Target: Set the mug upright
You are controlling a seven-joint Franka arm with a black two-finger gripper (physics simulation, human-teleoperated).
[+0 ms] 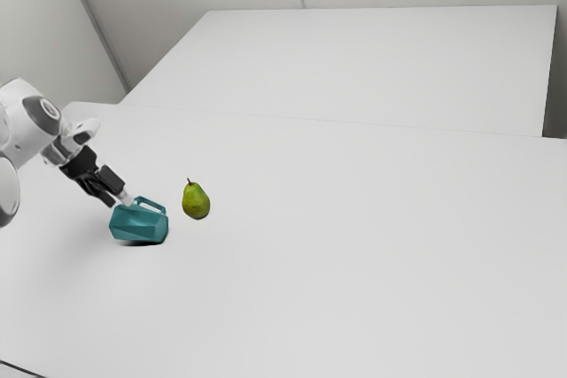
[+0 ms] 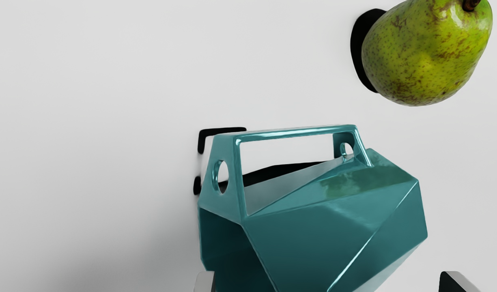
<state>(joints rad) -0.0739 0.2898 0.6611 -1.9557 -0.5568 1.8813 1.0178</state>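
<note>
In the exterior view, the arm [image 1: 31, 121] comes in from the exterior view's left, and its gripper [image 1: 118, 197] is right by the teal mug [image 1: 140, 226], which lies on its side on the white table [image 1: 354, 245]. A green pear [image 1: 196, 201] stands stem up toward the exterior view's right from the mug, a small gap between the two. In the wrist view, the gripper is open, its two fingertips [image 2: 203, 283] set wide apart with part of the mug's faceted body in the space between them. One overlaps the edge of the mug at its dark open mouth [image 2: 228, 243]; whether they touch, I cannot tell. The other is past the closed base end, clear of the mug. The angular handle [image 2: 297, 132] is on the side away from the fingertips, and the pear lies beyond it, nearer the base end than the mouth.
</note>
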